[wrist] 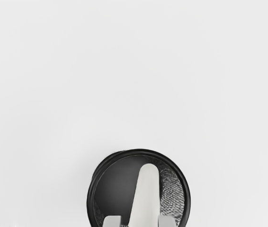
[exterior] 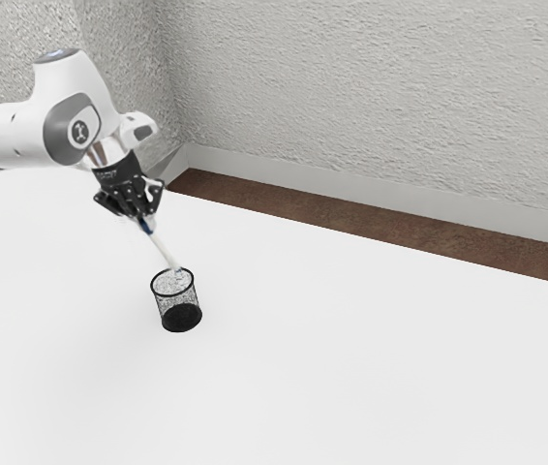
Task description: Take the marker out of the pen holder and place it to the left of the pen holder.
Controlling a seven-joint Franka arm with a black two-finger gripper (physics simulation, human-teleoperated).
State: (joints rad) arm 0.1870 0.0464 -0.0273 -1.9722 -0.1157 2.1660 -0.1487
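Observation:
In the exterior view my gripper (exterior: 144, 217) is shut on the upper end of the white marker (exterior: 165, 249), above the pen holder. The marker slants down from the fingers, and its lower end overlaps the far rim of the black mesh pen holder (exterior: 179, 304), which stands upright on the table. In the wrist view my gripper (wrist: 139, 222) has the marker (wrist: 146, 196) between its fingertips, over the round mouth of the pen holder (wrist: 185, 191). Whether the marker's lower end is still inside the rim, I cannot tell.
The white table (exterior: 351, 358) surrounds the holder. Beyond its far edge are a brown floor (exterior: 351, 229) and a textured grey wall (exterior: 380, 97). My arm comes in from the exterior view's left.

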